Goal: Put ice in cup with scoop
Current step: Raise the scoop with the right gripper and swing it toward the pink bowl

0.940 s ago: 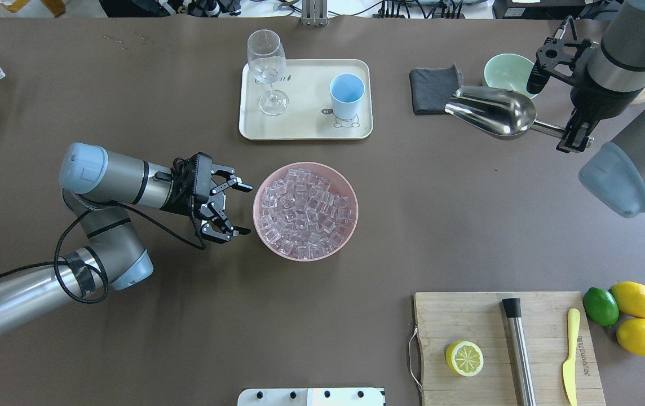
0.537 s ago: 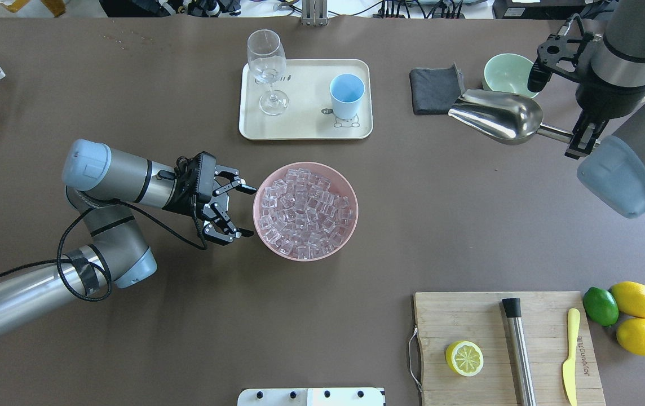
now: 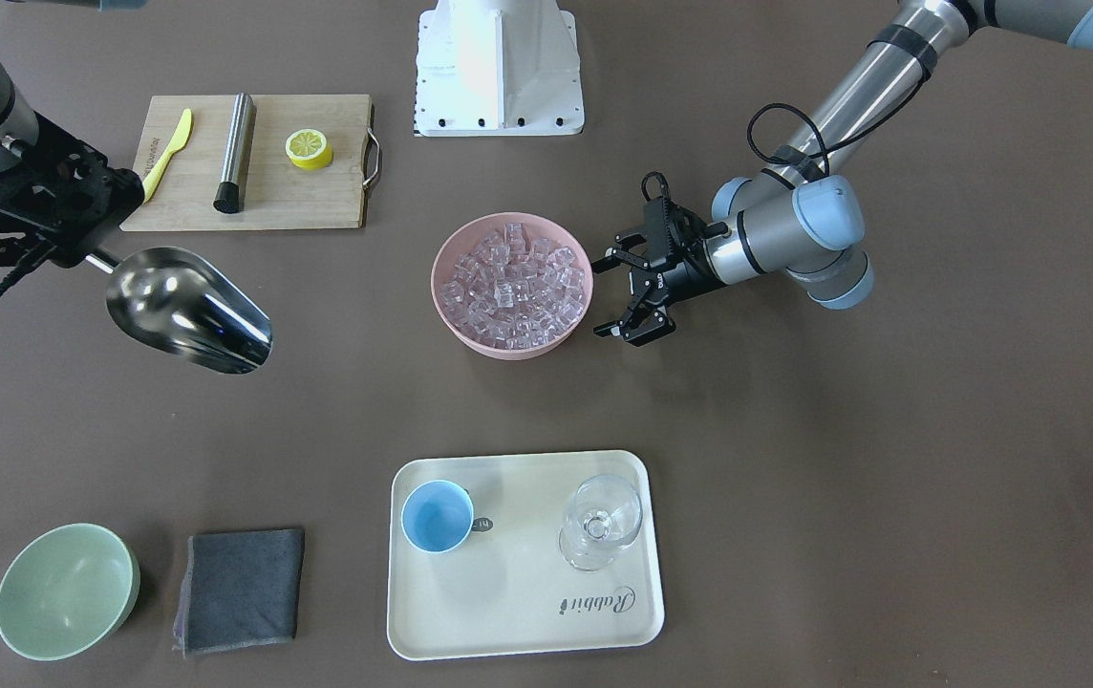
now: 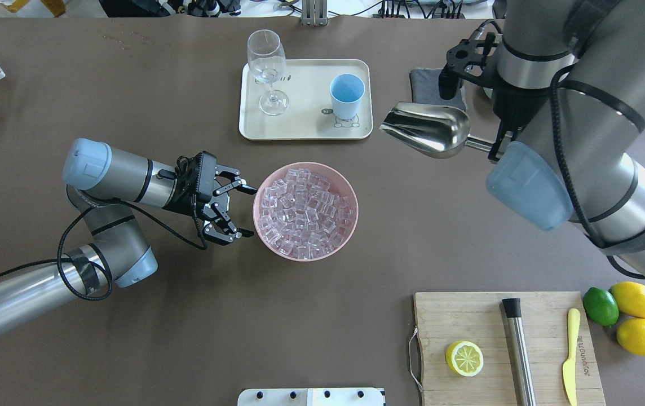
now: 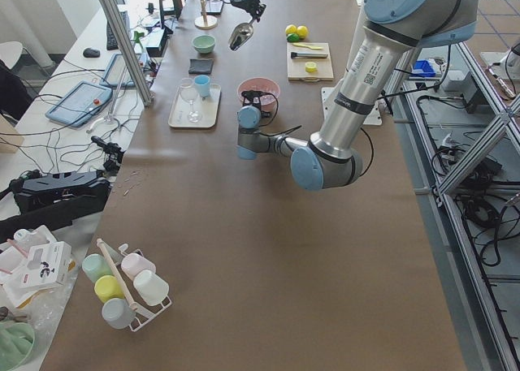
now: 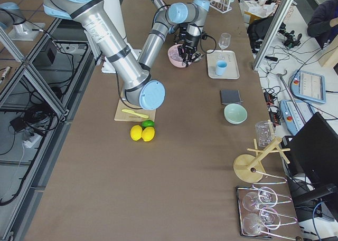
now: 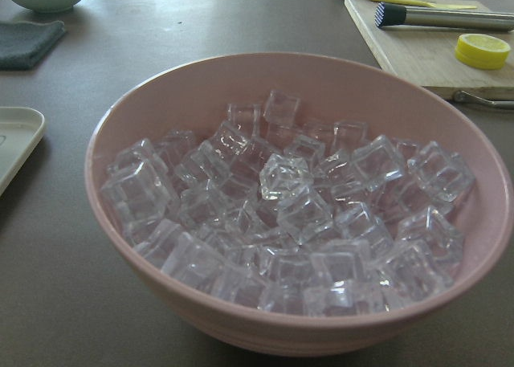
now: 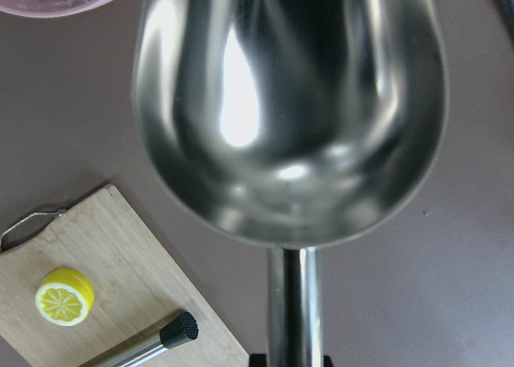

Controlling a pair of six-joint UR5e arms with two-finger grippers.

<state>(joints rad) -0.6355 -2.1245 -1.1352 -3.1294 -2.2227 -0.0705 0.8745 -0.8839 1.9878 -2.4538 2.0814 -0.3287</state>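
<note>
The ice is a heap of clear cubes in a pink bowl at the table's middle, and it fills the left wrist view. The light-blue cup stands empty on a cream tray. My right gripper is shut on the rod handle of the steel scoop. It holds the scoop in the air to the right of the tray, mouth toward the bowl. The scoop's trough is empty. My left gripper is open, its fingertips at the bowl's left rim.
A clear wine glass stands on the tray's left. A grey cloth and a pale green bowl lie beyond the scoop. A cutting board holds a lemon half, a steel cylinder and a yellow knife. Lemons and a lime lie beside it.
My right arm has swung left, carrying the scoop from beside the green bowl to beside the tray. My left gripper edged closer to the bowl's rim, then held still.
</note>
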